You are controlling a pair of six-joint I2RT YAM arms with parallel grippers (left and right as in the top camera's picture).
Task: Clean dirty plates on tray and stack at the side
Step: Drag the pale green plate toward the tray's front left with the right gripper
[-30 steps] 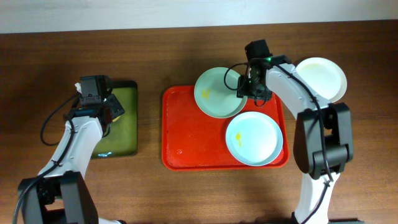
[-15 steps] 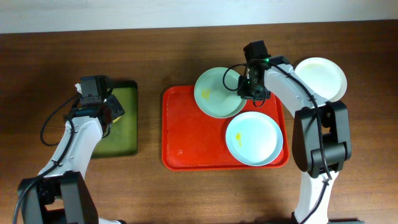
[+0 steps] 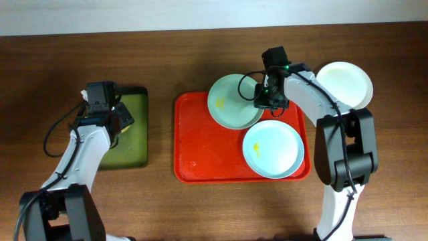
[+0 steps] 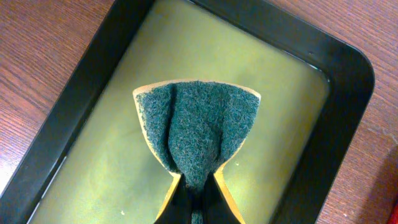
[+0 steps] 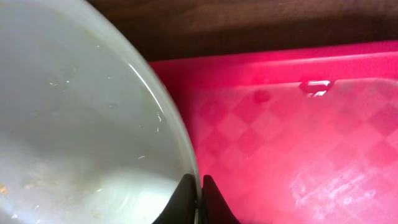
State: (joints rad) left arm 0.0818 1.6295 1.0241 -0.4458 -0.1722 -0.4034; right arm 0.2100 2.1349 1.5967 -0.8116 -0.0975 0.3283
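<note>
The red tray (image 3: 200, 144) lies mid-table. A pale green plate (image 3: 232, 100) with a yellow smear overhangs the tray's far edge. My right gripper (image 3: 262, 99) is shut on its right rim; the right wrist view shows the plate (image 5: 81, 124) pinched between both fingers (image 5: 198, 199), over the tray (image 5: 292, 124). A pale blue plate (image 3: 272, 148) with a yellow smear rests on the tray's right half. A white plate (image 3: 344, 84) sits on the table to the right. My left gripper (image 3: 118, 114) is shut on a green sponge (image 4: 198, 134) above the olive tray (image 4: 93, 149).
The olive-green, black-rimmed tray (image 3: 132, 130) sits on the left of the brown wooden table (image 3: 167, 60). Both arm bases stand at the near edge. A pale wall runs along the far side.
My right gripper has closed on the rim of the pale green plate, which shifted slightly left. The left arm and sponge have not moved.
</note>
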